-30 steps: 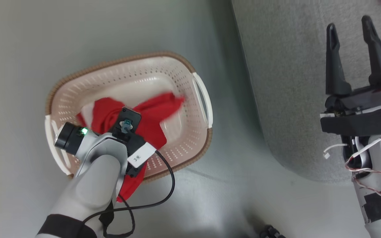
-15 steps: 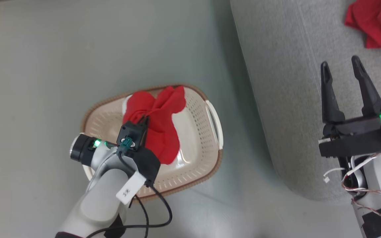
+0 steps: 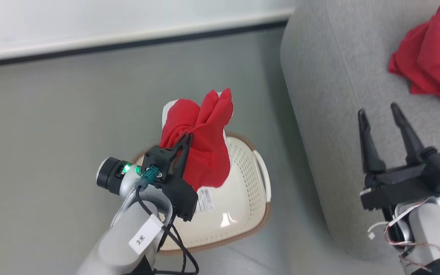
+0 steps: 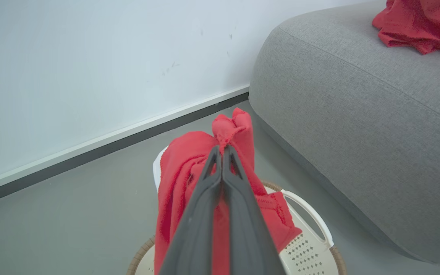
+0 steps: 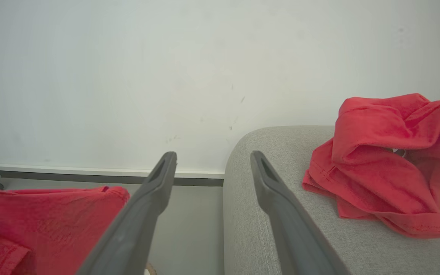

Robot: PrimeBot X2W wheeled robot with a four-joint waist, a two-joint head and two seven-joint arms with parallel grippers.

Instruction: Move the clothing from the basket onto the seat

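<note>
- Left gripper is clamped tight on a red garment by its bunched top, so it hangs above the basket.
- Right gripper, spread and empty, hovers over the seat.

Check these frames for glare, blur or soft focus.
Head view: sharp, evenly lit, one small glare spot inside the cream perforated plastic basket. Left wrist view: the shut left end effector blurs towards the bottom edge; the bright red garment it pinches is crisp. Right wrist view: the open right end effector looks slightly soft up close; the grey woven seat is sharp.
</note>
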